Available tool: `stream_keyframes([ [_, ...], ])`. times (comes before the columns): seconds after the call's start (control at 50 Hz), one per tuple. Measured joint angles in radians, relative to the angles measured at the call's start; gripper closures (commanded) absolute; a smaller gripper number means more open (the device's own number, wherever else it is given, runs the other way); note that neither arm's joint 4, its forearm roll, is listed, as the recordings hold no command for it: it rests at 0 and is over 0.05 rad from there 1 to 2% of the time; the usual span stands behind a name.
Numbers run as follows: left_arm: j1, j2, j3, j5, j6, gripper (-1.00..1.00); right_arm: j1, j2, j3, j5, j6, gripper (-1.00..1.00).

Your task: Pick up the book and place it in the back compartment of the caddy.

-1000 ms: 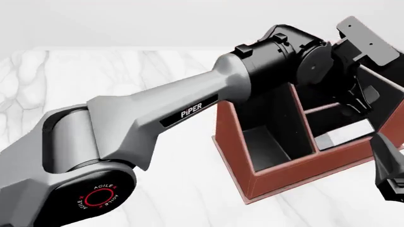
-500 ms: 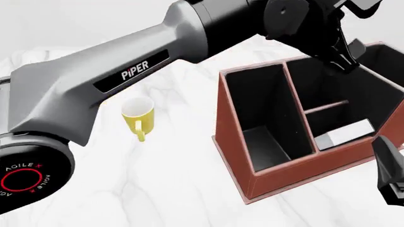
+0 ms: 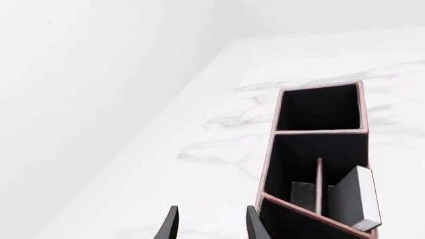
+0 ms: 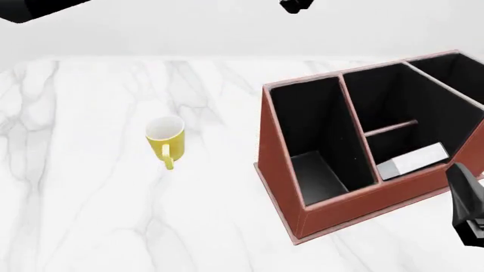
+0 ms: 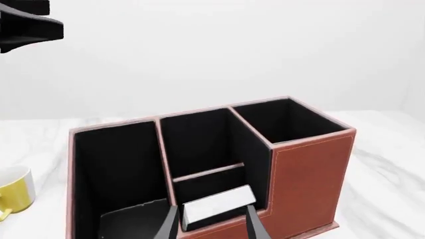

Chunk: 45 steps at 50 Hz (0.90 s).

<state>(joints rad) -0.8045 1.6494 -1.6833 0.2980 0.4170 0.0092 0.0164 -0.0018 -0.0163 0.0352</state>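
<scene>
The reddish-brown caddy [image 4: 340, 204] stands at the right of the table. The book [image 4: 412, 160] leans in the small cell between the short cross divider and the low sloped wall, white page edges showing. It also shows in the right wrist view [image 5: 219, 204] and the left wrist view [image 3: 355, 199]. My left gripper [image 3: 211, 226] is open and empty, high above the caddy [image 3: 319, 132]. My right gripper [image 5: 211, 224] is open and empty, just in front of the caddy's [image 5: 309, 179] low wall.
A yellow mug [image 4: 165, 140] stands upright on the white marble table [image 4: 90, 198], left of the caddy. Part of my right arm [image 4: 468, 207] shows at the front view's right edge. Black bits of the left arm [image 4: 295, 5] show at its top edge.
My left arm has risen up and away from the caddy, almost out of the front view, uncovering the mug. The book stays in its cell. The right arm has not moved.
</scene>
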Motion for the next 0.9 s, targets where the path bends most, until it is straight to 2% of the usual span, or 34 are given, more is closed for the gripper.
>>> stream_keyframes([
  [0.18, 0.066, -0.191, 0.233, -0.127, -0.012, -1.0, 0.0, 0.06, -0.001, -0.041, 0.007, -1.0],
  [0.3, 0.103, -0.262, 0.331, -0.182, -0.03, -1.0, -0.003, 0.105, -0.022, -0.059, 0.012, -1.0],
  [0.4, 0.124, -0.303, 0.391, -0.209, -0.045, -1.0, 0.004, 0.134, -0.083, -0.044, 0.042, -1.0],
  [0.6, 0.147, -0.352, 0.475, -0.248, -0.068, -1.0, 0.038, 0.073, -0.33, 0.111, 0.045, -1.0],
  [0.9, 0.175, -0.375, 0.555, -0.299, -0.094, -1.0, 0.041, 0.004, -0.883, 0.38, -0.044, -1.0],
])
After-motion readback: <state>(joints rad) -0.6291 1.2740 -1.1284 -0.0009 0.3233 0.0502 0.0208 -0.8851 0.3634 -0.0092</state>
